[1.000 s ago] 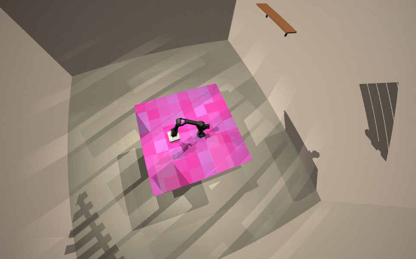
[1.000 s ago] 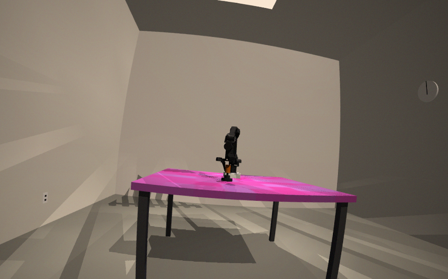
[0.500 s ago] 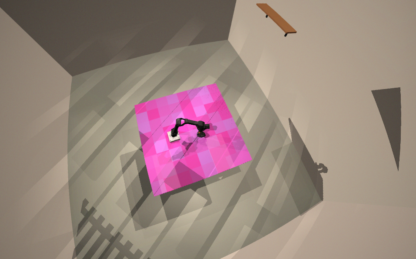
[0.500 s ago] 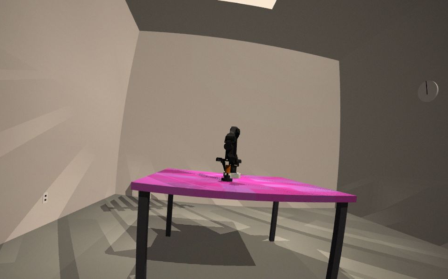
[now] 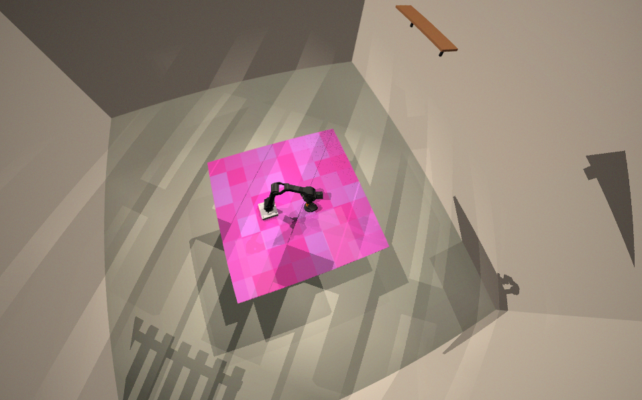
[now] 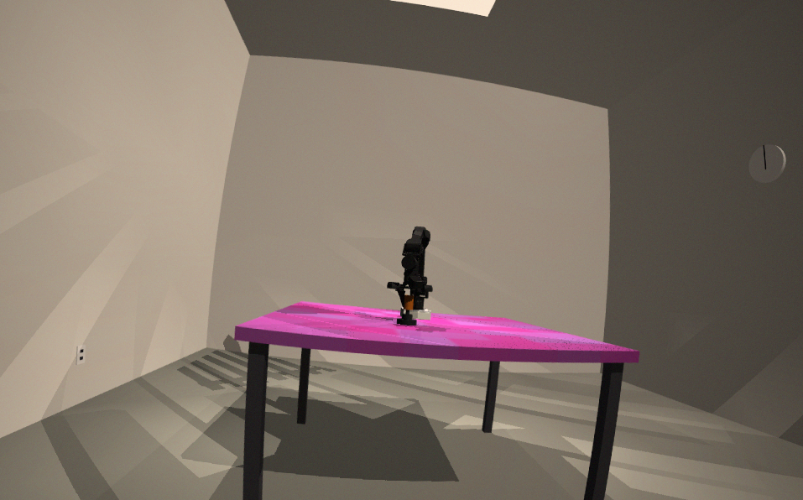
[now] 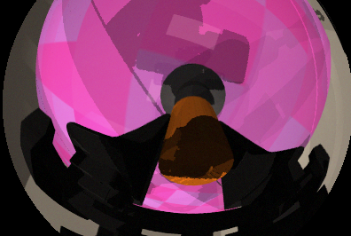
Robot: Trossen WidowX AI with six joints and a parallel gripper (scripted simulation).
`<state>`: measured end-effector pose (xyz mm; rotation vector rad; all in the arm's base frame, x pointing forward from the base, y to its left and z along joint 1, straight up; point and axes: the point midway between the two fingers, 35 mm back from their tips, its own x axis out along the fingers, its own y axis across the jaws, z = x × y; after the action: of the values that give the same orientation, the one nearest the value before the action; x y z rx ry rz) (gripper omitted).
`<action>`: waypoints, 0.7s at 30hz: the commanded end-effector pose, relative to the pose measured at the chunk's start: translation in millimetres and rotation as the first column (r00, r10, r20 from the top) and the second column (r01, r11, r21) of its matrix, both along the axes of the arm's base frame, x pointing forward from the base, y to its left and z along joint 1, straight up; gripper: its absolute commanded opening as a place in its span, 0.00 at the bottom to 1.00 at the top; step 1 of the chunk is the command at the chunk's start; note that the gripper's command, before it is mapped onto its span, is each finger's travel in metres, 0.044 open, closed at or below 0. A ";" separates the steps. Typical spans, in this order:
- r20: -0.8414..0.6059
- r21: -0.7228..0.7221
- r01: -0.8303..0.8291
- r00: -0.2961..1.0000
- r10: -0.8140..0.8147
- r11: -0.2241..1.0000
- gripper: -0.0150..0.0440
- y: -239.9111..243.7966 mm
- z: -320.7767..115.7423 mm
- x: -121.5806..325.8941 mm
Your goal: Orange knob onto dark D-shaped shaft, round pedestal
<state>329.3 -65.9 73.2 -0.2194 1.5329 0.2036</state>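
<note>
The orange knob (image 5: 306,204) (image 6: 409,301) (image 7: 195,146) is held upright above the round dark pedestal (image 5: 308,210) (image 6: 406,322) (image 7: 167,97). My gripper (image 6: 409,304) (image 7: 192,121) is shut on the knob, with one finger on each side. In the wrist view no shaft shows between the knob's lower end and the pedestal. The knob is not down on the pedestal. Its lower end overlaps the shaft's top in this view, so I cannot tell whether they touch. The knob's hole and the shaft's flat side are hidden.
The arm stands on a white base plate (image 5: 264,217) (image 6: 424,315) on the pink patchwork table (image 5: 249,278) (image 6: 330,335). Arm shadows lie across the table around the pedestal. An orange-brown shelf (image 5: 427,28) is on the wall, far from the arm.
</note>
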 end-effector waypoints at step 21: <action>0.009 -0.003 -0.065 0.998 0.065 0.998 0.25 -1.1 -1.5 7.0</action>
<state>334.4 -67.0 71.5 -0.2672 1.5247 0.2478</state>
